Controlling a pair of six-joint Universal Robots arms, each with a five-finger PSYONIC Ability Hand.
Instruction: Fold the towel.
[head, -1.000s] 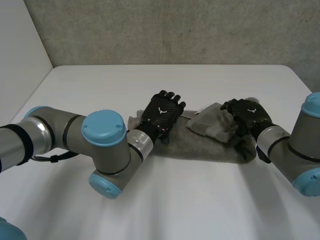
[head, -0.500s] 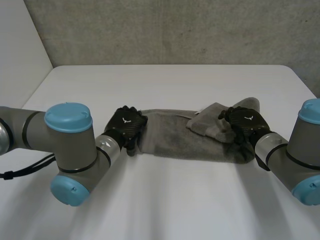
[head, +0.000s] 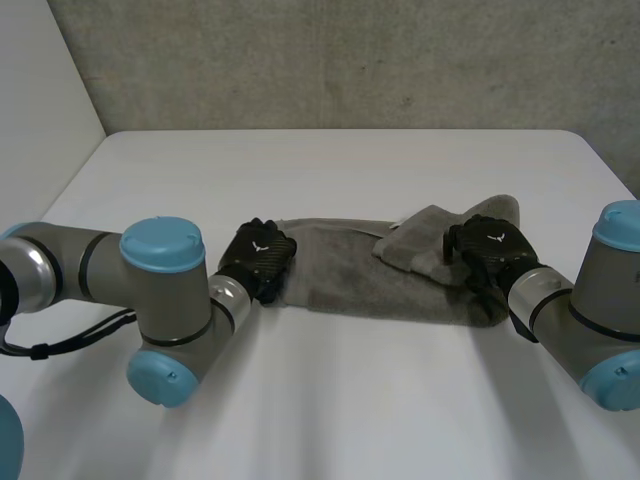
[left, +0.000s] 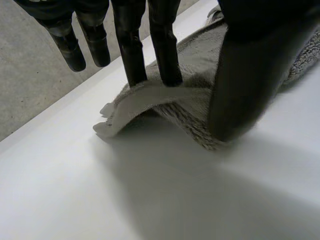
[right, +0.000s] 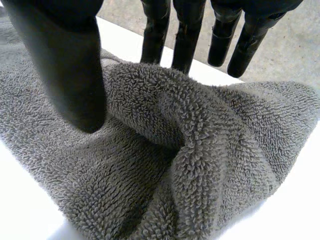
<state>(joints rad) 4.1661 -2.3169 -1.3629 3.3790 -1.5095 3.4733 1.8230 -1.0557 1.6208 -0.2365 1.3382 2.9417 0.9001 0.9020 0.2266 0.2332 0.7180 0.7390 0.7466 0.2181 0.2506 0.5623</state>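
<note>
A grey towel (head: 370, 275) lies as a long strip across the white table (head: 330, 170), its right part bunched into a raised fold. My left hand (head: 258, 258) sits on the strip's left end. There the fingers (left: 165, 50) press on the lifted end (left: 150, 97) and the thumb (left: 250, 75) bears against the near edge, pinching the cloth. My right hand (head: 490, 250) is on the bunched right end. A ridge of terry (right: 165, 120) is squeezed between its thumb (right: 70, 65) and fingers (right: 185, 35).
A grey wall (head: 330, 60) stands behind the table's far edge. Bare table surface lies in front of the towel (head: 350, 400) and beyond it. Both grey arms reach in over the table from its left and right sides to the towel.
My left hand slid from the towel's middle to its left end and curled onto it. The right hand stayed on the right bunch and closed its fingers further.
</note>
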